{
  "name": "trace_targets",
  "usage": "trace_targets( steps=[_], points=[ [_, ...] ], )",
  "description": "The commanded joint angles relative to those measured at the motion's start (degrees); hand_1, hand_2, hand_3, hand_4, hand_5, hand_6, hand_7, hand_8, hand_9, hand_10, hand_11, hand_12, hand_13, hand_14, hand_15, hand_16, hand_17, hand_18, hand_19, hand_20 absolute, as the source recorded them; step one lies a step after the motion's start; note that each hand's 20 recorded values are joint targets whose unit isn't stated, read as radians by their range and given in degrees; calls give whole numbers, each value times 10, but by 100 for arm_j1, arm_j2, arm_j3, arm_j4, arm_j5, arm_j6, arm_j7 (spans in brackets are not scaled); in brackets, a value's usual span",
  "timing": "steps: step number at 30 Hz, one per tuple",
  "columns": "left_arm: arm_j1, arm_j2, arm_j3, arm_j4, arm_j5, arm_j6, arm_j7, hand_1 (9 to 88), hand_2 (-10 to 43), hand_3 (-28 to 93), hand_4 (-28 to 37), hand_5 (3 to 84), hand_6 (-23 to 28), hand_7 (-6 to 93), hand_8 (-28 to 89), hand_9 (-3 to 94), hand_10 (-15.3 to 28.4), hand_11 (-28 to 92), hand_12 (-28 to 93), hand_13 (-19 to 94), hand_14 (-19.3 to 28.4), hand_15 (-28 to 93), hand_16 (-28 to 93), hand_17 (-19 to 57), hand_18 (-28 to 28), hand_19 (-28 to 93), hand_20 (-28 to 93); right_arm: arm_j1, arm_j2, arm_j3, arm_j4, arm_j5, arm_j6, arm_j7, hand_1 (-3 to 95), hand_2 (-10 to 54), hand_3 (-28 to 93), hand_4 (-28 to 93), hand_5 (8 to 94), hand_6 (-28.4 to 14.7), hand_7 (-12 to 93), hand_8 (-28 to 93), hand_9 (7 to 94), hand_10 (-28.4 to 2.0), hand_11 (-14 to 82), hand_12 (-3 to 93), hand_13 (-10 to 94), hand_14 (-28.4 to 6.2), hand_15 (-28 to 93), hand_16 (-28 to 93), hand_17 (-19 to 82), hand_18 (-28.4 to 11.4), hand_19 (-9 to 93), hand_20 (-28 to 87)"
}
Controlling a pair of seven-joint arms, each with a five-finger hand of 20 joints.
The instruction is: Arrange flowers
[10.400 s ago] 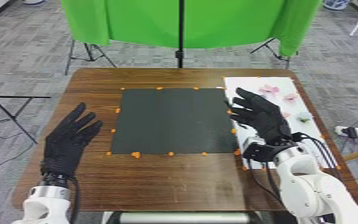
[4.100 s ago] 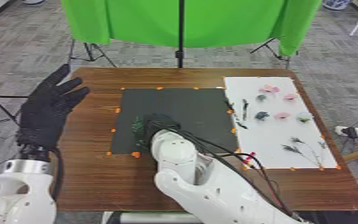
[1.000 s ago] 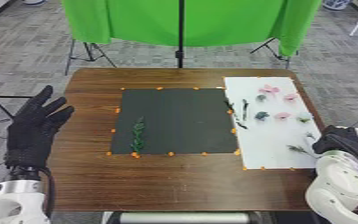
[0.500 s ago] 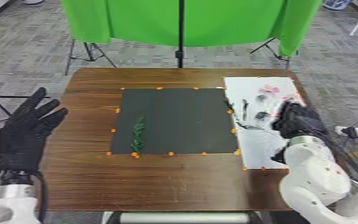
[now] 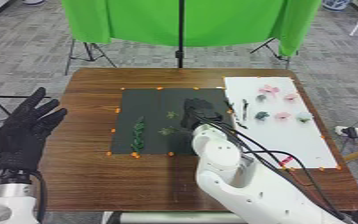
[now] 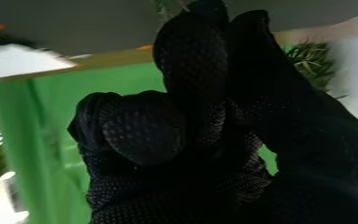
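My right hand (image 5: 198, 111) is over the right half of the dark board (image 5: 180, 97), its fingers and thumb closed on a green sprig (image 5: 168, 131) whose leafy tips stick out to the left. In the right wrist view, that hand (image 6: 198, 107) has the curled fingers and thumb together, with sprig needles (image 6: 311, 62) beside them; the stems are mostly hidden. A leafy green branch (image 5: 138, 134) lies lengthwise on the board's left part. Off the table's left side, my left hand (image 5: 23, 137) is held open. Pink flowers (image 5: 269, 90) and blue-green ones (image 5: 262, 116) lie on the white sheet (image 5: 295, 140).
Dark twigs (image 5: 245, 110) lie along the white sheet's left side. A pink-red item (image 5: 286, 161) is near its front edge, beside the right arm's cables. Orange markers (image 5: 135, 155) line the board. Behind the table hangs a green cloth (image 5: 131, 25).
From the white sheet, my right hand has swung left over the dark board, bringing the sprig along. The sprigs from the sheet's front part have left it. My left hand has barely moved.
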Motion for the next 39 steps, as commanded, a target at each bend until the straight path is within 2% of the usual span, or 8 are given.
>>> trace_targets(
  steps=[1,8,11,14,19,23,29,39],
  points=[
    [-108,-9,40,32,90,-40,-196,256,54,794,-223,349,63,139,-108,334,181,221,108,245,248,477,-73,-93,233,518,169,-67,-644,-219,214,-218,-630,-89,520,-95,712,-263,926,-12,177,82,921,-111,454,221,833,-90,758,181,448,-246,932,482],
    [-422,66,235,136,126,-136,-316,257,55,793,-224,350,63,139,-107,333,180,222,108,245,248,477,-73,-93,233,518,169,25,-783,-413,448,-223,-597,117,480,-94,719,-247,934,-9,182,91,931,-112,480,220,844,-98,783,183,465,-255,932,531],
    [-519,105,312,169,139,-150,-328,256,55,793,-223,350,63,139,-107,334,181,223,108,245,248,476,-73,-93,233,518,169,121,-820,-504,541,-175,-517,298,456,-63,732,-247,937,-5,198,59,936,-112,506,208,860,-96,791,186,485,-261,932,564],
    [-539,107,329,172,143,-176,-358,257,55,793,-224,350,65,139,-107,334,181,224,108,245,248,476,-73,-93,233,518,169,249,-780,-691,586,-148,-261,506,440,-40,739,-239,937,-4,218,13,937,-111,545,188,881,-95,792,190,504,-264,932,584],
    [-500,93,313,159,156,-177,-376,257,55,793,-223,350,64,139,-107,333,181,223,108,245,248,475,-73,-93,233,518,169,155,-862,-568,600,-112,-569,588,433,-31,747,-225,937,-3,252,-23,937,-112,584,163,903,-95,790,193,529,-271,932,603],
    [-574,32,341,195,198,-249,-478,257,55,792,-223,350,64,140,-107,334,180,223,108,245,248,475,-72,-93,233,518,169,132,-890,-566,663,-151,-379,599,414,2,749,-221,937,4,272,-134,937,-112,595,153,917,-94,780,199,537,-274,932,607],
    [-658,14,418,233,218,-303,-550,256,55,793,-223,351,65,142,-108,333,180,223,108,245,248,476,-72,-93,233,519,170,86,-918,-659,695,-280,-177,643,414,16,740,-225,937,9,267,-158,937,-112,593,152,920,-92,774,203,541,-271,932,602],
    [-594,17,405,209,205,-288,-488,257,56,795,-222,354,67,141,-107,333,180,224,108,245,248,477,-73,-93,233,519,169,171,-818,-842,646,-476,-314,621,375,30,745,-227,937,7,267,-165,937,-112,584,144,924,-91,759,209,540,-273,932,597]
  ],
)
